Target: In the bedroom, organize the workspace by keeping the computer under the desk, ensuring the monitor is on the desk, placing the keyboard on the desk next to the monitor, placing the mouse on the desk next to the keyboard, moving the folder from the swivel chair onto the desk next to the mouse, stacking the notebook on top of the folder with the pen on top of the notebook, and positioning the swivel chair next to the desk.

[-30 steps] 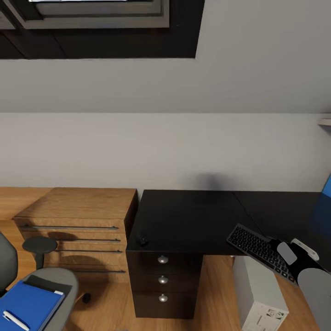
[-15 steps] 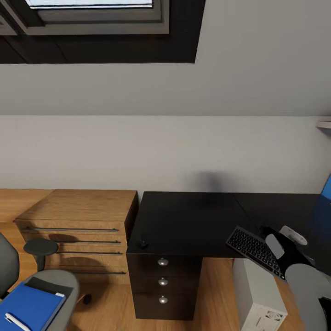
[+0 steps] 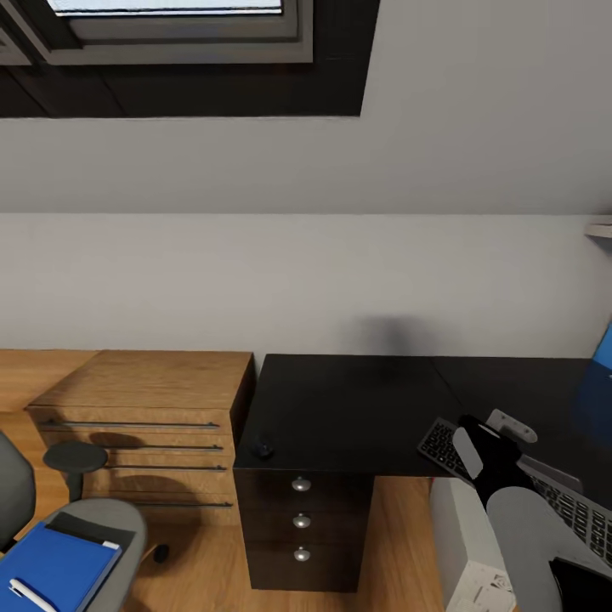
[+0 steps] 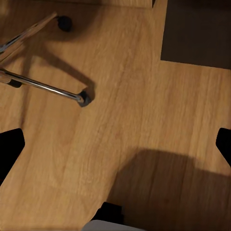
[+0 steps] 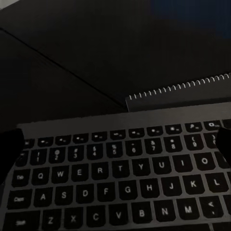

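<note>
Shifting left over keyboard point(image 3: 518, 476) since 0.5 s ago: right gripper point(image 3: 486, 435).

Grey wall point(image 3: 255, 280), wooden floor point(image 4: 120, 96)

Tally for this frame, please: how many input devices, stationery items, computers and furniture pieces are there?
Input devices: 2 (keyboard, mouse)
Stationery: 3 (folder, pen, notebook)
Computers: 1 (computer)
Furniture: 3 (desk, swivel chair, wooden drawer chest)
Total: 9
</note>
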### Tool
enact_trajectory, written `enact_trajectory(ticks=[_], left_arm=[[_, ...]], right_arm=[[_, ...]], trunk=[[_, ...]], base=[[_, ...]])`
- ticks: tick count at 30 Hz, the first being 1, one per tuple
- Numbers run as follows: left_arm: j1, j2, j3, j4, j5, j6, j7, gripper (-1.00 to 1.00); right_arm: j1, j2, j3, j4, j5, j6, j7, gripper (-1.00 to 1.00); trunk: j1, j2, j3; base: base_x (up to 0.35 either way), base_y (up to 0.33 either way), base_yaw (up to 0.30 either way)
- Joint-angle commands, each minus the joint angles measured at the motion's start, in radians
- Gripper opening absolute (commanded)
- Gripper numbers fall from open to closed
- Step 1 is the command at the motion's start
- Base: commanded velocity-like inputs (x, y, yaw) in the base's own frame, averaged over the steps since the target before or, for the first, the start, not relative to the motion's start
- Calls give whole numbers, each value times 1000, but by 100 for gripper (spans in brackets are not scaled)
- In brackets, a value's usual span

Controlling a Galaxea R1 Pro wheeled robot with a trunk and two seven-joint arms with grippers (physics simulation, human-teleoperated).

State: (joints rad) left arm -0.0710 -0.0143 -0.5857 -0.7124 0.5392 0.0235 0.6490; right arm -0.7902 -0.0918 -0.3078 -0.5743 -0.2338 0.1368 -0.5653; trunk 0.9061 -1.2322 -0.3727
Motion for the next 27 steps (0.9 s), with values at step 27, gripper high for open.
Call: enact_trajectory(ticks=[27], left_arm=[[-1,19,-28,433,7,-459,-201,100]], right_arm=[[7,-48,1,13,14,-17,22,100]], trunk=[[0,-1,-2]], base=[[23,-11,-65]])
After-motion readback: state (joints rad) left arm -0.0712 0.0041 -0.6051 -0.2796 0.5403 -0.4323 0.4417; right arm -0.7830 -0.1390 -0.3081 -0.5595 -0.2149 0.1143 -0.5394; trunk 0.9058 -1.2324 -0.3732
